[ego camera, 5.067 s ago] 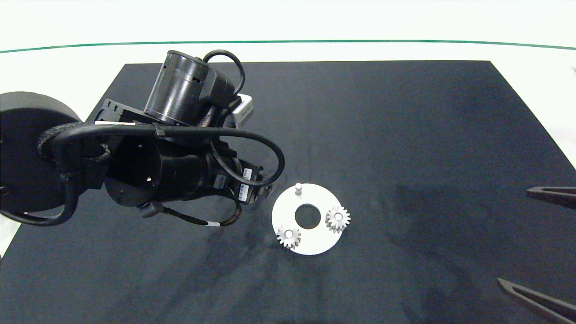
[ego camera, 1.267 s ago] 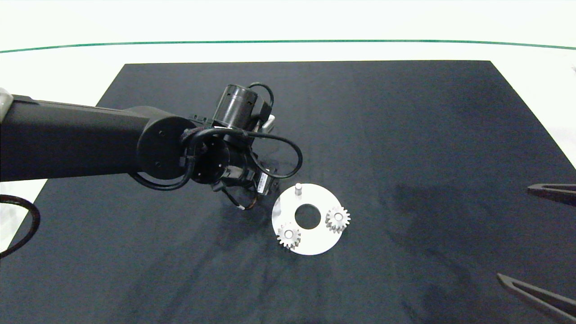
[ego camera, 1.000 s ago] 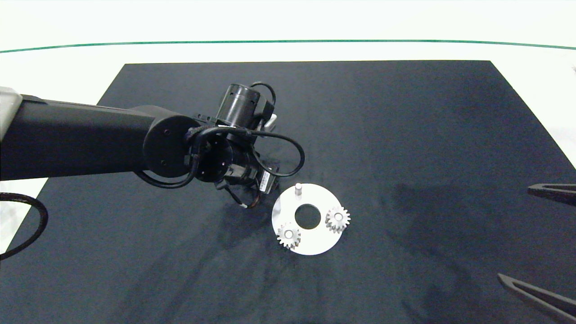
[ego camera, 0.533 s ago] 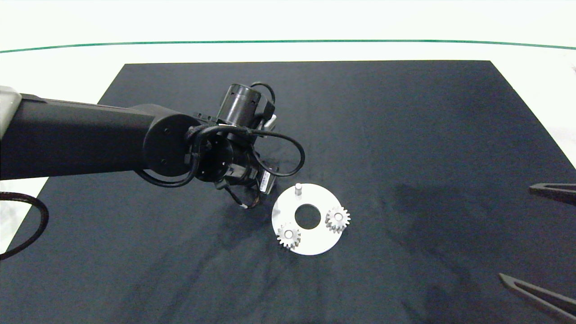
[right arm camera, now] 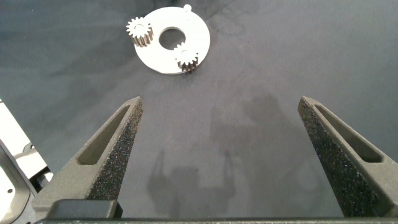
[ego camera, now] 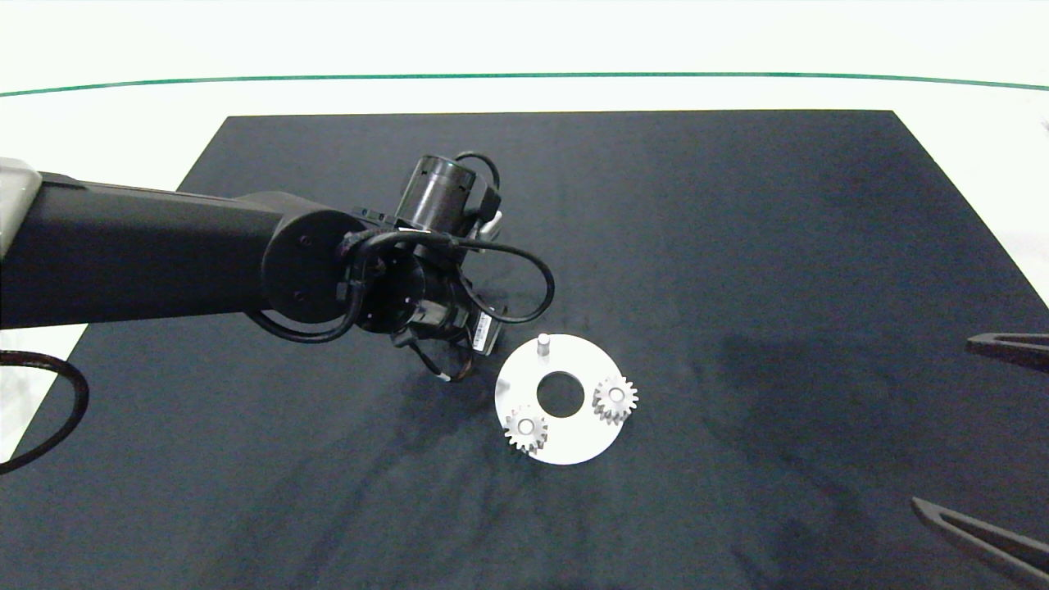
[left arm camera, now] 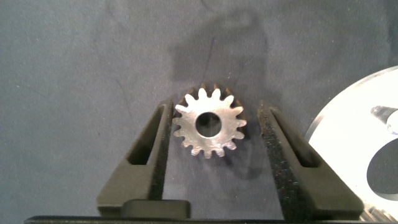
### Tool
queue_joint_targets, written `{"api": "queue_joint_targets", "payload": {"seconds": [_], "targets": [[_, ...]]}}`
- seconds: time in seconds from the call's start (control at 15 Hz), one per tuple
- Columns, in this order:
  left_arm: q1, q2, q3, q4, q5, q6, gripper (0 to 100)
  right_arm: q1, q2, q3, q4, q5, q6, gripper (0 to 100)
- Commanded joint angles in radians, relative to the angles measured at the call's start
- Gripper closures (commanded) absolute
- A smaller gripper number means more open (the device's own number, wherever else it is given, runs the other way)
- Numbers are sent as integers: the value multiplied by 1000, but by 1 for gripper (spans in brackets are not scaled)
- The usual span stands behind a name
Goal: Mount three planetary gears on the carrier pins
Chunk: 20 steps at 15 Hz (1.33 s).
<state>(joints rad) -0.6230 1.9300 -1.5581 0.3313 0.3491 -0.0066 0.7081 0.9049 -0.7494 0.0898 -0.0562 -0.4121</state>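
Gears on two of the carrier pins (ego camera: 542, 343) sat near the middle of the head frame, on the white disc (ego camera: 574, 447), while the third planetary gear (left arm camera: 209, 126) lay flat on the dark mat (ego camera: 737, 246) between my left gripper (left arm camera: 212, 130) fingers — spread, one pad beside its teeth, not yet clamped. Closing off-centre, I judged, could tip or skate the gear; my right gripper (right arm camera: 224, 130) hung wide open at the frame's right edge. White stickers on my wrist carried print — too small to read.
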Motion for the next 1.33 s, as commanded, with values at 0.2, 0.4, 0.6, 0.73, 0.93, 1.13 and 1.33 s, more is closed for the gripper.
{"api": "queue_joint_targets", "payload": {"seconds": [0.2, 0.4, 0.6, 0.73, 0.93, 1.13, 1.33], "targets": [[0, 1, 3, 2, 2, -1, 58, 1, -6, -1, -1, -1, -4, 0], [2, -6, -5, 2, 2, 0, 64, 1, -8, -4, 1, 1, -2, 0], [2, -17, -10, 0, 2, 4, 70, 1, -8, -5, 1, -1, -4, 0], [6, -26, -11, 0, 2, 4, 74, 1, -8, -5, 1, -1, -4, 0], [-3, -66, -23, 17, 2, 8, 80, 1, -8, -5, 1, -1, -2, 0], [-81, -60, -112, 153, 2, 7, 81, 1, -11, -7, 1, -1, -4, 0], [-172, -39, -148, 163, 2, 10, 81, 5, -29, -15, 2, -1, -5, 0]]}}
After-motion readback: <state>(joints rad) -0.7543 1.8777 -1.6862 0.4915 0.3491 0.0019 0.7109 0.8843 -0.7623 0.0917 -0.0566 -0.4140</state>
